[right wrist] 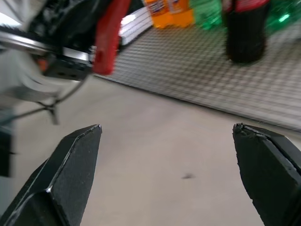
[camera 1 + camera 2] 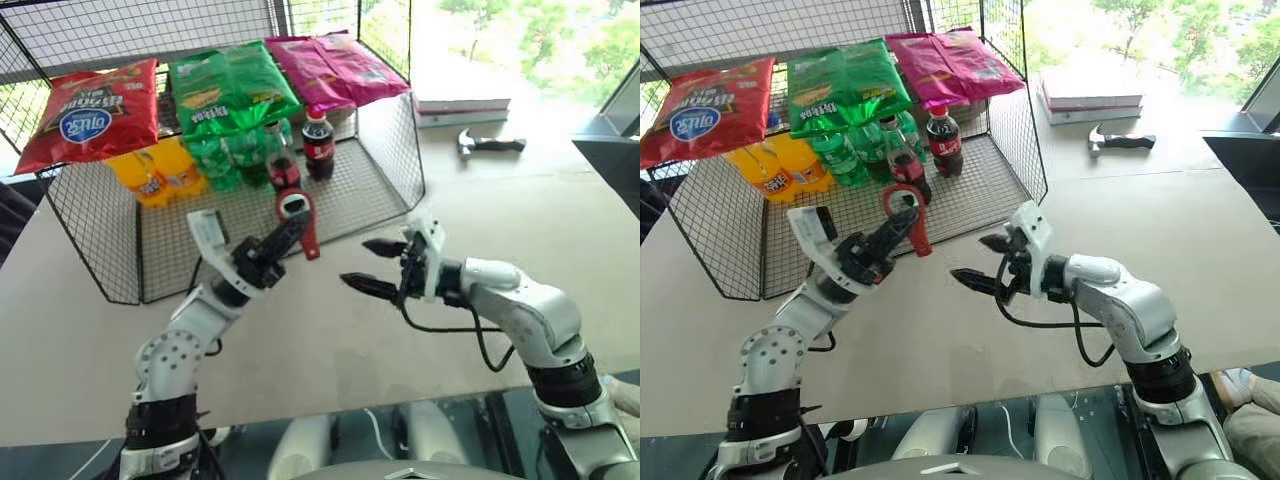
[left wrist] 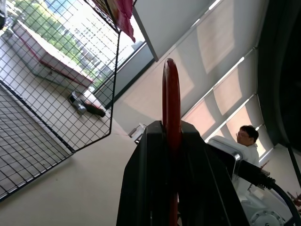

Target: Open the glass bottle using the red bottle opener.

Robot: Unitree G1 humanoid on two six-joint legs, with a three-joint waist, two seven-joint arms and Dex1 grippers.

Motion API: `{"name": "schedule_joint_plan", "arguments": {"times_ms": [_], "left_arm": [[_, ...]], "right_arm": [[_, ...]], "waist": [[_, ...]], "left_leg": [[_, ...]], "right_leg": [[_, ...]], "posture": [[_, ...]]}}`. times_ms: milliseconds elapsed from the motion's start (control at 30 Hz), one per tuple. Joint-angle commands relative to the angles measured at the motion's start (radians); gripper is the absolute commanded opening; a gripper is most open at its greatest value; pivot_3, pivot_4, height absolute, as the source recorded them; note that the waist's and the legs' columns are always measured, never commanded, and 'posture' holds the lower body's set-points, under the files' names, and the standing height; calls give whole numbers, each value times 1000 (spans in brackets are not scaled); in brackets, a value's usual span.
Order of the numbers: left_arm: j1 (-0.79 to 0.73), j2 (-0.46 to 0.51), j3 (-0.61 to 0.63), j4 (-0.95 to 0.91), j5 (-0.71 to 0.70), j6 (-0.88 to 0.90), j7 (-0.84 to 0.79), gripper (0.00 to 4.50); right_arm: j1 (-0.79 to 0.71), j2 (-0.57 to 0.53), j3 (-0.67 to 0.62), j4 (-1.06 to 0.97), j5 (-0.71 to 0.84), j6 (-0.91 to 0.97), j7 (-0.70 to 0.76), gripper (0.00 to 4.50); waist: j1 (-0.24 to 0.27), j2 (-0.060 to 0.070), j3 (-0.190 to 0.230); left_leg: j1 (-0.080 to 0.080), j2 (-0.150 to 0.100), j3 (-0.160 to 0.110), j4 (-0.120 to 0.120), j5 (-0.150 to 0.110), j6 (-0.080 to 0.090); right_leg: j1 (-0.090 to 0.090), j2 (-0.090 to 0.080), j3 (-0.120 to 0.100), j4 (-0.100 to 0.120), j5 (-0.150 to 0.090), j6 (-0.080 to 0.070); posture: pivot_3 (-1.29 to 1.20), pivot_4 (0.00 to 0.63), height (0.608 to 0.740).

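Observation:
My left gripper [image 2: 291, 233] is shut on the red bottle opener [image 2: 300, 218] and holds it in the air in front of the wire cage, ring head up. In the left wrist view the opener [image 3: 171, 99] stands edge-on between the black fingers [image 3: 146, 179]. The glass bottle [image 2: 282, 162], small with dark liquid and a red label, stands upright on the cage floor just behind the opener. My right gripper [image 2: 362, 265] hangs open over the table to the right, fingers pointing toward the opener, nothing between them; its view shows the fingertips [image 1: 80, 146] wide apart.
The black wire cage [image 2: 390, 150] also holds a bigger cola bottle with a red cap [image 2: 318, 143], green and orange bottles, and red, green and pink snack bags. A hammer [image 2: 490, 145] and stacked books [image 2: 462, 105] lie far right. A person [image 3: 247, 136] is behind.

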Motion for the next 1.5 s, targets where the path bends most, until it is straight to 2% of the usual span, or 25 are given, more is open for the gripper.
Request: {"name": "schedule_joint_plan", "arguments": {"times_ms": [33, 233, 633, 667, 767, 933, 967, 1000, 1300, 1333, 1367, 1433, 1467, 1500], "left_arm": [[-23, -20, -29, 8, 1, 20, -38, 19], [-35, -50, -42, 14, 2, 40, -57, 19], [17, -51, -20, -35, -21, 66, -65, 19], [21, -49, -23, -38, -19, 67, -68, 0], [27, -50, -27, -39, -15, 72, -75, 0], [26, -61, -30, -28, -12, 73, -78, 0], [25, -65, -30, -26, -12, 72, -77, 0], [24, -68, -31, -23, -13, 73, -73, 0], [16, -69, -44, -5, -13, 93, -98, 0], [16, -68, -45, -6, -4, 87, -106, 751], [16, -68, -43, -6, -3, 86, -112, 1013], [16, -64, -38, -7, -1, 88, -120, 1856], [17, -60, -34, -8, 0, 91, -123, 2430], [23, -51, -26, -13, 1, 94, -127, 2707]], "right_arm": [[-42, 54, -80, -34, 185, 140, -38, 4500], [-82, 164, -149, 16, 333, 244, -151, 4500], [-102, 171, -125, 23, 397, 306, -184, 4500], [-105, 173, -129, 28, 400, 306, -188, 3965], [-113, 177, -135, 38, 407, 306, -194, 2812], [-115, 171, -137, 39, 420, 315, -196, 415], [-113, 169, -138, 38, 423, 317, -197, 171], [-112, 165, -138, 37, 427, 319, -197, 38], [-95, 111, -139, 18, 473, 329, -164, 38], [-93, 103, -139, 16, 473, 327, -164, 0], [-90, 97, -142, 19, 475, 328, -167, 0], [-81, 84, -145, 23, 469, 318, -171, 0], [-73, 79, -147, 23, 456, 305, -176, 0], [-59, 73, -147, 21, 433, 286, -181, 0]], "waist": [[0, 0, 0], [0, 0, 0], [-2, 0, 0], [-2, 0, 0], [-1, 0, 0], [-2, 0, 0], [-2, 0, 0], [-2, 0, 0], [-2, 0, 0], [-2, 0, 0], [-2, 0, 0], [-1, 0, 0], [-1, 0, 0], [-1, 0, 0]], "left_leg": [[0, 0, 0, 0, 0, 0], [-1, 0, 0, 0, 0, 0], [-1, 0, 0, 0, 0, 1], [-1, 0, 0, 0, -1, 1], [-1, 0, 0, 0, -1, 1], [-1, 0, 0, 0, -1, 1], [-1, 0, 0, 0, -1, 1], [-1, 0, 0, 0, -1, 2], [-1, 0, 0, 0, -2, 3], [-1, 0, 0, 0, -2, 3], [-1, 0, 0, 0, -2, 3], [-1, 0, 0, 0, -2, 3], [-1, 0, 0, 0, -2, 3], [-1, 0, 0, 0, -2, 3]], "right_leg": [[0, 0, 0, 0, 0, 0], [-1, 0, 0, 0, 0, 0], [-1, 0, 0, 0, 0, 0], [-1, 0, 0, 0, 0, 0], [-1, 0, 0, 0, 0, 0], [-1, 0, 0, 0, 0, 0], [-1, 0, 0, -1, 0, 0], [-1, 0, 0, -1, 0, 0], [-1, 0, 0, -1, 0, 0], [-1, 0, 0, -1, 0, 0], [-1, 0, 0, -1, 0, 0], [-1, 0, 0, -1, 0, 0], [-1, 0, 0, -1, 0, 0], [-1, 0, 0, -1, 0, 0]], "posture": [[0, 150, 740], [0, 150, 740], [0, 150, 740], [0, 150, 740], [0, 150, 740], [0, 150, 740], [0, 150, 740], [0, 150, 740], [0, 150, 740], [0, 150, 740], [0, 150, 740], [0, 150, 740], [0, 150, 740], [0, 150, 740]]}}
